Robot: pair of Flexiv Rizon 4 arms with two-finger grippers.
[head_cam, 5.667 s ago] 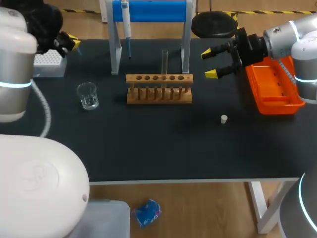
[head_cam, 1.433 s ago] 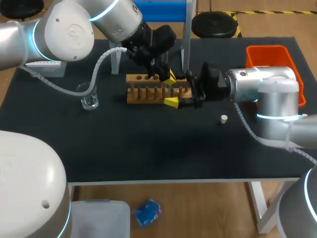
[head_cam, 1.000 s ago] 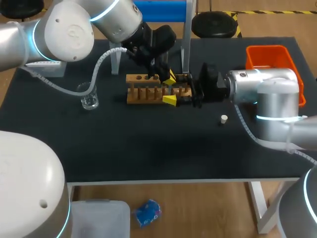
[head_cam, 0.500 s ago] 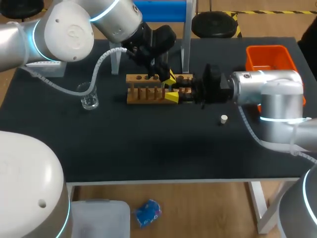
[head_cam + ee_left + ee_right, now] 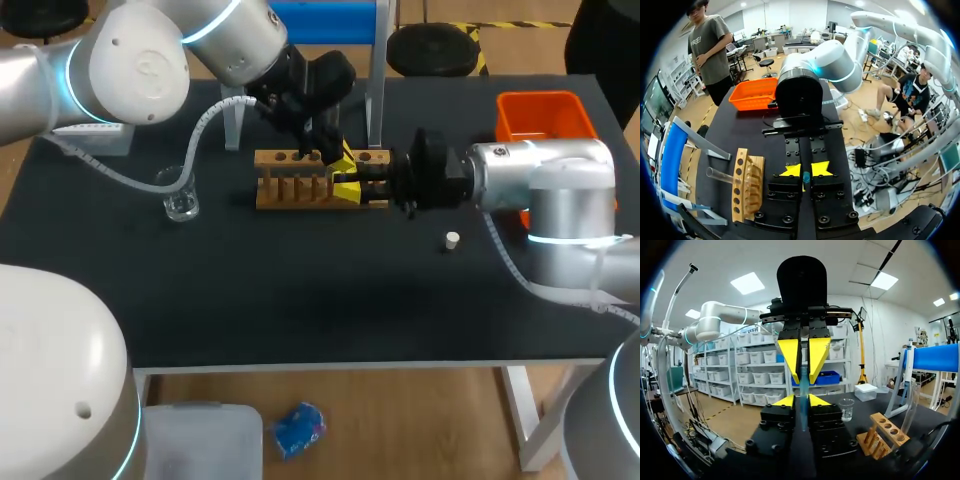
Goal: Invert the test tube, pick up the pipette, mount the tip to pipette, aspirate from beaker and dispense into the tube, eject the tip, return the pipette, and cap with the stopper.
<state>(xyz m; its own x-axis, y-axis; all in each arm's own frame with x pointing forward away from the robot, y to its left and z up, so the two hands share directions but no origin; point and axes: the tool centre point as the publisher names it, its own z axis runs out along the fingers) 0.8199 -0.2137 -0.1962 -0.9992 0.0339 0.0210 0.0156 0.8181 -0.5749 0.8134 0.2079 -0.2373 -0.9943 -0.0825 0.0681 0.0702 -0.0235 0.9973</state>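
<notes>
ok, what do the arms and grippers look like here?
Left arm and right arm: rounded silver-white shells, cyan light rings at joints, black wrists, a pale ribbed hose alongside. Left gripper and right gripper: black bolted blocks with yellow wedge tips.

Table (image 5: 300, 290), layout noted:
- Rack (image 5: 300, 190) is set at centre, with a test tube (image 5: 911, 407) stood in it.
- Stand (image 5: 335, 20) is placed behind the rack.
- Beaker (image 5: 178, 193) is placed left of the rack, with the tip box (image 5: 92, 135) behind the beaker.
- Stopper (image 5: 452, 239) is laid to the right of the rack and nearer the front.
- Bin (image 5: 540, 98) is placed at right rear.
- Left gripper (image 5: 805, 170) and right gripper (image 5: 801, 400) are positioned tip to tip above the rack's right half, with a thin tube (image 5: 803, 385) clamped in the left gripper and the right gripper closing on it.
</notes>
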